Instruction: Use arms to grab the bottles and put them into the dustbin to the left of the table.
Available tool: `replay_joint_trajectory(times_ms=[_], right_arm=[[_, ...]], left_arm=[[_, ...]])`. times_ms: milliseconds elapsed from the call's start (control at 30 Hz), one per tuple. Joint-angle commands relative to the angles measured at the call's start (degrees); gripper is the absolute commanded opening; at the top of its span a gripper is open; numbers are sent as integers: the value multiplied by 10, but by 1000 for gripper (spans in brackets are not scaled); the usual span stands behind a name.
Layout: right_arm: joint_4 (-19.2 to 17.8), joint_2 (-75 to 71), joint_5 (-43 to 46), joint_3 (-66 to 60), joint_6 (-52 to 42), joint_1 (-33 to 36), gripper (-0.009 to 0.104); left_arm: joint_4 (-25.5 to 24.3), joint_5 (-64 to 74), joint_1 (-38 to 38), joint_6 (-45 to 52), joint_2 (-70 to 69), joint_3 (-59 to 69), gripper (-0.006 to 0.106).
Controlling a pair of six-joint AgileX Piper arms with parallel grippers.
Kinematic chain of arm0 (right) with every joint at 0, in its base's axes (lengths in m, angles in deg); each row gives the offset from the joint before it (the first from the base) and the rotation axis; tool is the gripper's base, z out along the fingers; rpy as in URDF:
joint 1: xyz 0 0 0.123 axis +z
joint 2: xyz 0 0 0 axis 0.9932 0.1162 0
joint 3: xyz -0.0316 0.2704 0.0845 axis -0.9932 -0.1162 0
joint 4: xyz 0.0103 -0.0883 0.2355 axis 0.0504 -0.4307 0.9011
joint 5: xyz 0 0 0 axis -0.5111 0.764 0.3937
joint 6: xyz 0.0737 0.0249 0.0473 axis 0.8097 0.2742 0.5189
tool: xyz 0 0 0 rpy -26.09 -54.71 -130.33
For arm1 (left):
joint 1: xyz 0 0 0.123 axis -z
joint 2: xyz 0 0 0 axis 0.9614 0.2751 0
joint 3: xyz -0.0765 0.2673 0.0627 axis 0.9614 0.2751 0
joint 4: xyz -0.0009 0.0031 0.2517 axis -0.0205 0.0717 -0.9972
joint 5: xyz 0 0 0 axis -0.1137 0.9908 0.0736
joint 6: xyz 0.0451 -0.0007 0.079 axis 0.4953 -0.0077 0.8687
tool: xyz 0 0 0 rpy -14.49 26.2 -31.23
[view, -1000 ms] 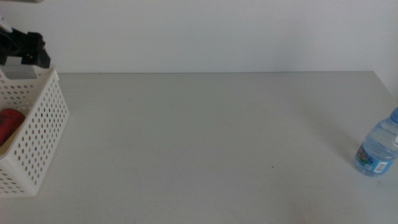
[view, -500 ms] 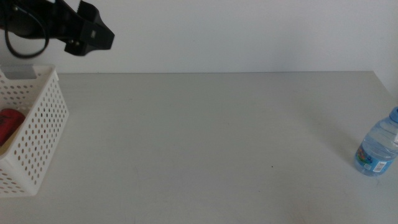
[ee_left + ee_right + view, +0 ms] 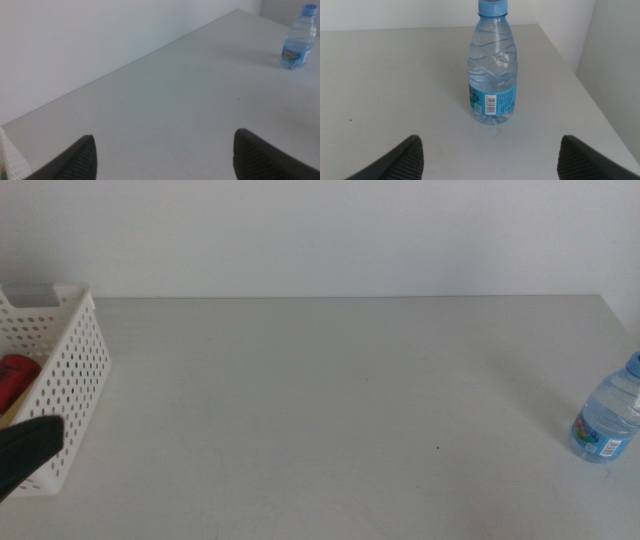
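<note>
A small clear-blue water bottle (image 3: 607, 420) with a blue cap stands upright near the table's right edge. In the right wrist view the bottle (image 3: 492, 70) stands just ahead of my right gripper (image 3: 491, 143), whose jaws are open and not touching it. The white perforated dustbin (image 3: 70, 370) sits at the left, with a red can (image 3: 15, 375) inside. My left gripper (image 3: 30, 452) shows as a dark shape low in front of the dustbin. In its wrist view the left gripper (image 3: 164, 137) is open and holds nothing, and the bottle (image 3: 298, 37) is far off.
The light-grey table (image 3: 330, 400) stretches bare between dustbin and bottle, with a white wall behind. The table's right edge (image 3: 580, 85) runs close beside the bottle. A corner of the dustbin (image 3: 10, 160) shows by the left jaw.
The left arm has swung from high above the dustbin at the back left to the front left corner. The bottle and the dustbin have not moved.
</note>
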Motion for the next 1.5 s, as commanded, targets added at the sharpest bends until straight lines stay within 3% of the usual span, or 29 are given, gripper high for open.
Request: replay_joint_trajectory(times_ms=[0,433,533,800,967,1067,1233,1467], right_arm=[[-5,-12,45,14,-7,-2,75],[-5,-12,45,14,-7,-2,75],[14,-8,52,12,-9,-2,75],[-3,53,257,-11,-7,-2,75],[-5,100,364,-11,107,-2,75],[-12,129,375,-11,129,-3,75],[-63,202,379,-11,89,-3,75],[-64,259,395,-11,89,-2,75]], left_arm=[[26,-35,5,-10,-47,5,93],[47,-11,4,-10,-65,6,93],[47,-11,4,-10,-65,6,93],[44,-11,4,-10,-65,6,93],[44,-11,4,-10,-65,6,93],[44,-11,4,-10,-65,6,93],[43,-11,4,-10,-65,6,93],[43,-11,4,-10,-65,6,93]])
